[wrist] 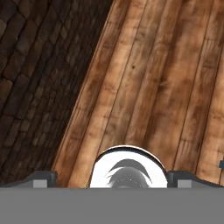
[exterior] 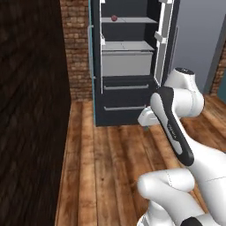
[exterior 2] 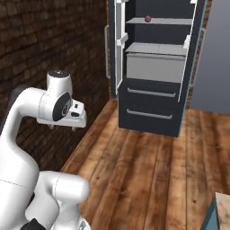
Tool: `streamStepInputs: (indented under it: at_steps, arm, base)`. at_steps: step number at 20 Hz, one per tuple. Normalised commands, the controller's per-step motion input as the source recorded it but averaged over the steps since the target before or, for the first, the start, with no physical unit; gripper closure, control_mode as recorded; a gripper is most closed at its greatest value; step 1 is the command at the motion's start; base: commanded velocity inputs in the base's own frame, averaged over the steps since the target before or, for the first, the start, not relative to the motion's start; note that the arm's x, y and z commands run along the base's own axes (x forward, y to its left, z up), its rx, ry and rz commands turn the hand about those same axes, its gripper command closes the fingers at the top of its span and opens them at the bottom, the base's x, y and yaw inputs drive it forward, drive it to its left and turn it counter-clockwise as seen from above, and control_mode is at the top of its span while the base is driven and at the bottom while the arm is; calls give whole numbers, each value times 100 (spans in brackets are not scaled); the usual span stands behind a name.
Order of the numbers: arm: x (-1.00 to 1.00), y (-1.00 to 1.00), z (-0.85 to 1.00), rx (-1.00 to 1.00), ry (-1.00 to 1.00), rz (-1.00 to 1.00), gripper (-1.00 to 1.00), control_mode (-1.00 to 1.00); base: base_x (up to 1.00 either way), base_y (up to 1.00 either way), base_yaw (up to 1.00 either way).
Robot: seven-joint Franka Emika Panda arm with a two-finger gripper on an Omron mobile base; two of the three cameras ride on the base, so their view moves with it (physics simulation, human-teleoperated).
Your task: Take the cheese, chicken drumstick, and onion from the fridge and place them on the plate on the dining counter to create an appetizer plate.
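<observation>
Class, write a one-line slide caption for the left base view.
Open fridge with the onion on its top shelf.

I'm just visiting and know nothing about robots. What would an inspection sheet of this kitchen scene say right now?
Surface: wooden plank floor in front of the robot; a corner of a beige top on a teal base at the right base view's lower edge.
Job's things: fridge stands open; the onion sits on its upper shelf. Cheese, drumstick and plate: nothing seen.
Clutter: nothing seen.
Grippers: gripper open and empty, pointing down at the floor.
Cables: nothing seen.
Surroundings: dark brick wall to the robot's left, a grey wall right of the fridge.
</observation>
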Motion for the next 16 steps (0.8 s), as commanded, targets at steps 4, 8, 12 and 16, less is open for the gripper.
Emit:
streamStepInputs:
  at_steps: [4,8,12,16]
  arm:
    - [0,0,0,0,0,0,-100,100]
    - [0,0,0,0,0,0,-100,100]
    - [0,0,0,0,0,0,-100,100]
    - [0,0,0,0,0,0,-100,100]
  base:
    - [12,-66,8]
    - [12,-52,3]
    - [17,-55,1]
    - [56,-31,0]
